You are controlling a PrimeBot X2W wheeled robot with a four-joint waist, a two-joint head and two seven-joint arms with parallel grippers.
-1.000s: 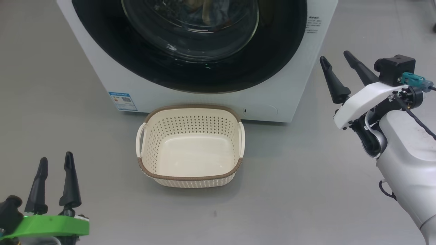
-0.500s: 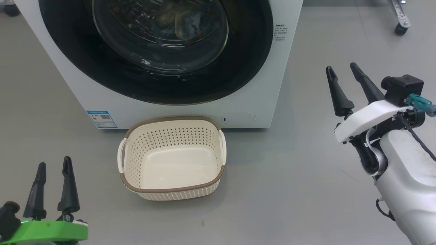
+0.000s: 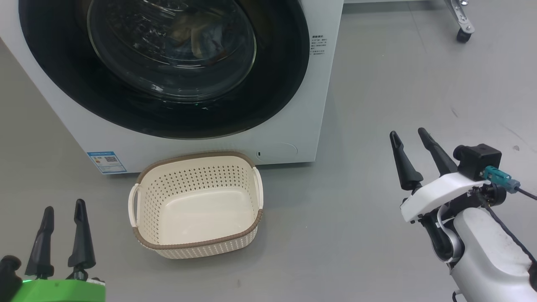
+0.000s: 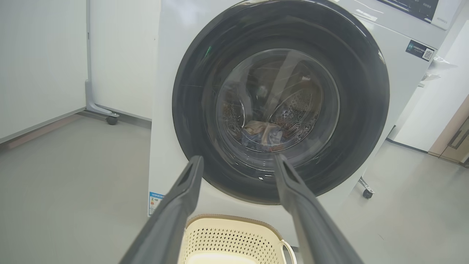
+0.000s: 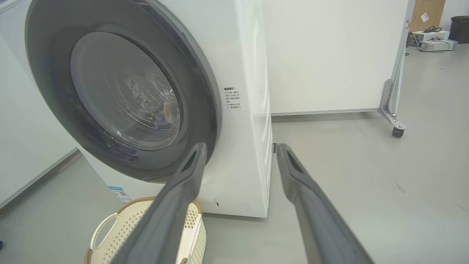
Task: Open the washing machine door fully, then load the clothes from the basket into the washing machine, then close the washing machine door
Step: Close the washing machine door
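The washing machine (image 3: 293, 126) stands white at the top of the head view. Its door (image 3: 272, 84), a glossy black rim around bulging glass, lies shut against the front. Through the glass I see the clothes (image 4: 265, 135), blue and tan fabric low in the drum. The cream basket (image 3: 197, 244) sits empty on the floor right in front of the machine. My left gripper (image 3: 64, 205) is open at the lower left, apart from the basket. My right gripper (image 3: 407, 132) is open to the right of the machine, holding nothing.
Grey floor stretches to the right of the machine. A white partition on a castor foot (image 5: 396, 132) stands behind it on the right, and another castor (image 4: 111, 120) on the left. A blue label (image 3: 106, 162) marks the machine's lower left corner.
The head camera has turned, so machine and basket slid left and down in the picture. My right gripper has sunk lower and back from the machine. Both grippers stayed open.
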